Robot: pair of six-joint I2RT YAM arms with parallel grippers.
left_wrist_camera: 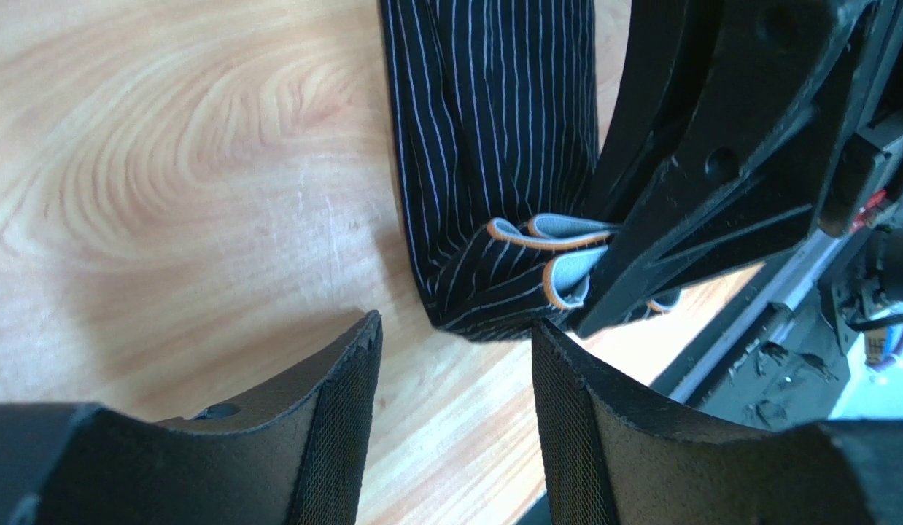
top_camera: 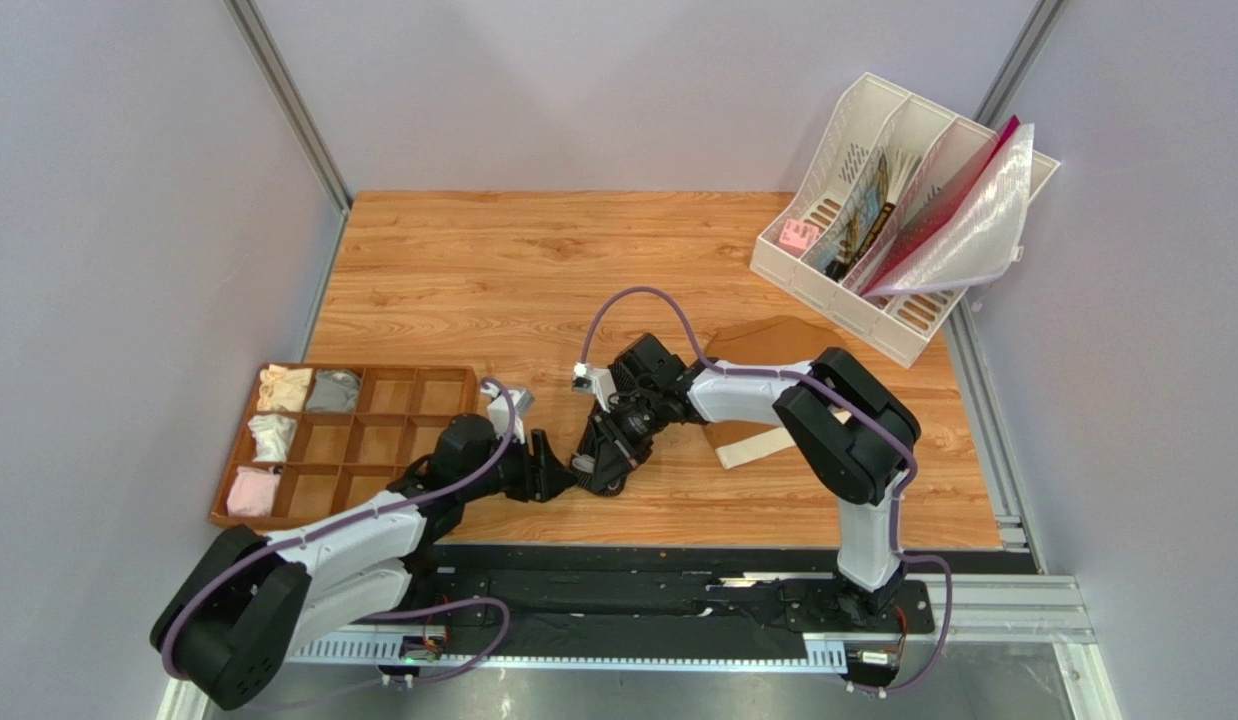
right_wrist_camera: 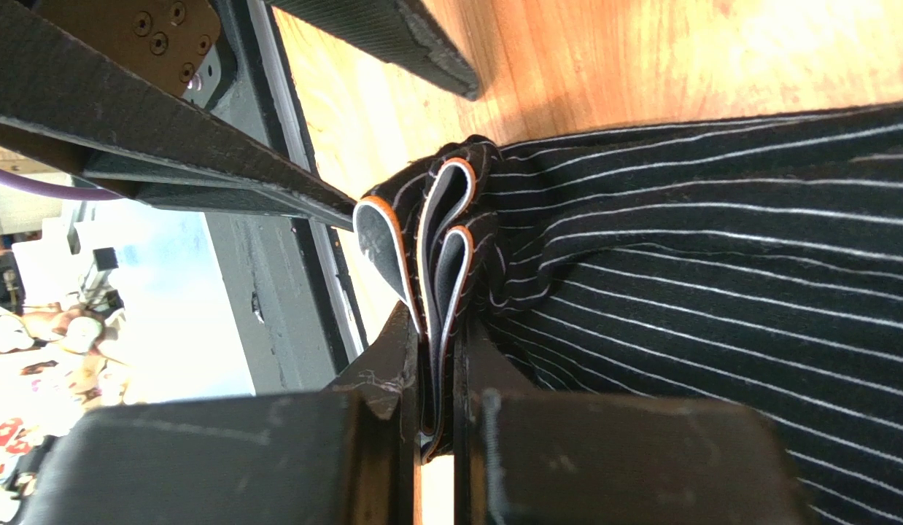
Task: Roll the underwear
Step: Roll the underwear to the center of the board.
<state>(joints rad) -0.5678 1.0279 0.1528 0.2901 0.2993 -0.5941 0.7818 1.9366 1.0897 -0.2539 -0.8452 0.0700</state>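
Well to the left of the underwear (left_wrist_camera: 489,131) you have the compartment tray (top_camera: 415,393), with small rolled garments in it. Just left of the underwear, your left gripper (left_wrist_camera: 456,328) stands with its jaws apart, holding nothing, its fingertips close to the folded end. The underwear itself lies on the table (top_camera: 475,270), black with fine pale stripes. At that folded end your right gripper (right_wrist_camera: 434,328) is clamped on the doubled grey, orange-edged waistband (right_wrist_camera: 376,238). Right of the underwear lie brown briefs (top_camera: 760,348), and beyond them a white file rack (top_camera: 843,300).
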